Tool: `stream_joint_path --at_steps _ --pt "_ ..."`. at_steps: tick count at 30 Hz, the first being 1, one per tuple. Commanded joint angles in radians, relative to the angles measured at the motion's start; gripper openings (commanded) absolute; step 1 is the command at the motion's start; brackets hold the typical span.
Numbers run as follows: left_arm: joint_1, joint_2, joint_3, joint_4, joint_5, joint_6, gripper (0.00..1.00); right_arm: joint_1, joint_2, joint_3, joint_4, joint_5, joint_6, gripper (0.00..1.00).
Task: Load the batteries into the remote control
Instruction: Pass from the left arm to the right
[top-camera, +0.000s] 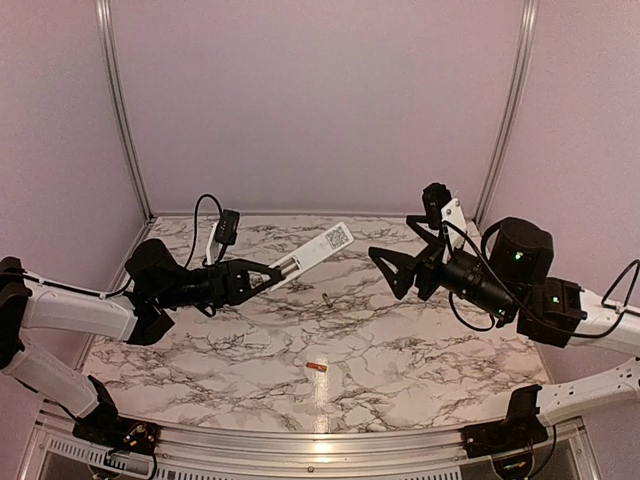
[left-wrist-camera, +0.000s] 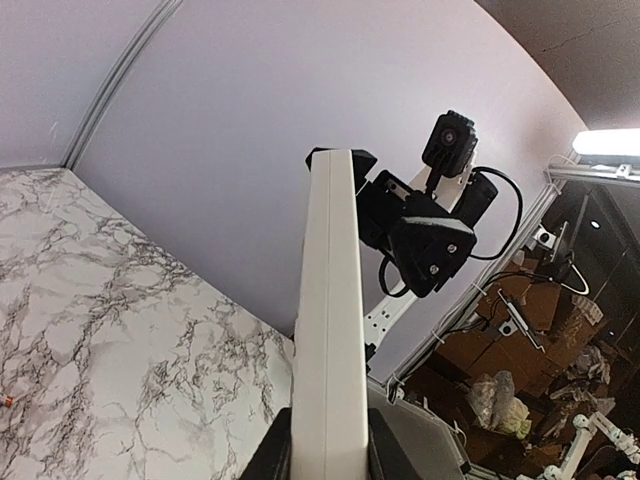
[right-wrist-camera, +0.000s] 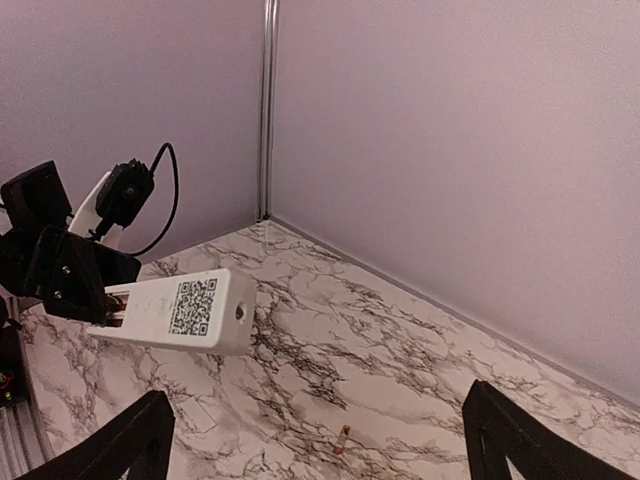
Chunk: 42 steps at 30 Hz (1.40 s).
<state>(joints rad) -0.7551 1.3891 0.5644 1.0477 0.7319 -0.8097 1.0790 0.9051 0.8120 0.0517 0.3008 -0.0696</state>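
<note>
The remote control (top-camera: 318, 248) is a slim white bar with a QR label near its far end. It is held up off the table, with my left gripper (top-camera: 268, 273) shut on its near end. In the left wrist view the remote control (left-wrist-camera: 330, 320) runs straight up from between the jaws of my left gripper (left-wrist-camera: 326, 462). One battery (top-camera: 327, 298) lies on the marble just below the remote, and another battery (top-camera: 318, 368) lies nearer the front edge. My right gripper (top-camera: 405, 247) hangs open and empty to the right of the remote's tip. In the right wrist view the remote control (right-wrist-camera: 175, 310) is upper left, and a battery (right-wrist-camera: 342, 440) lies between the spread fingers of my right gripper (right-wrist-camera: 315, 452).
The marble table (top-camera: 430, 340) is closed in by lilac walls at the back and sides, with metal corner posts (top-camera: 120, 110). A pale flat rectangle (right-wrist-camera: 196, 413) lies on the marble under the remote. An orange speck, probably a battery (left-wrist-camera: 8, 402), shows at the left wrist view's edge.
</note>
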Motion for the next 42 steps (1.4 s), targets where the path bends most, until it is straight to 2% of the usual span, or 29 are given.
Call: stream_joint_path --at_steps 1,6,10,20,29,31,36,40,42 --pt "-0.002 0.025 -0.043 0.34 -0.118 -0.083 0.0 -0.044 0.035 -0.021 0.15 -0.215 0.244 0.99" --pt "-0.025 0.044 -0.058 0.403 -0.179 -0.075 0.0 -0.15 0.101 -0.051 0.337 -0.483 0.415 0.99" --pt "-0.043 0.055 -0.056 0.419 -0.194 -0.061 0.0 -0.196 0.176 -0.048 0.457 -0.617 0.518 0.99" --pt "-0.063 0.092 -0.056 0.451 -0.197 -0.053 0.0 -0.227 0.348 -0.001 0.633 -0.756 0.707 0.96" --pt "-0.071 0.121 -0.051 0.466 -0.193 -0.048 0.0 -0.288 0.463 -0.004 0.811 -0.87 0.856 0.81" --pt "-0.071 0.128 -0.052 0.466 -0.194 -0.047 0.0 -0.29 0.479 0.005 0.812 -0.873 0.857 0.76" --pt "-0.073 0.148 -0.047 0.471 -0.2 -0.044 0.0 -0.293 0.52 0.021 0.826 -0.882 0.862 0.54" --pt "-0.074 0.159 -0.046 0.471 -0.207 -0.041 0.0 -0.309 0.545 0.018 0.858 -0.89 0.884 0.3" --pt "-0.074 0.161 -0.048 0.47 -0.21 -0.036 0.0 -0.321 0.553 0.016 0.869 -0.9 0.9 0.21"
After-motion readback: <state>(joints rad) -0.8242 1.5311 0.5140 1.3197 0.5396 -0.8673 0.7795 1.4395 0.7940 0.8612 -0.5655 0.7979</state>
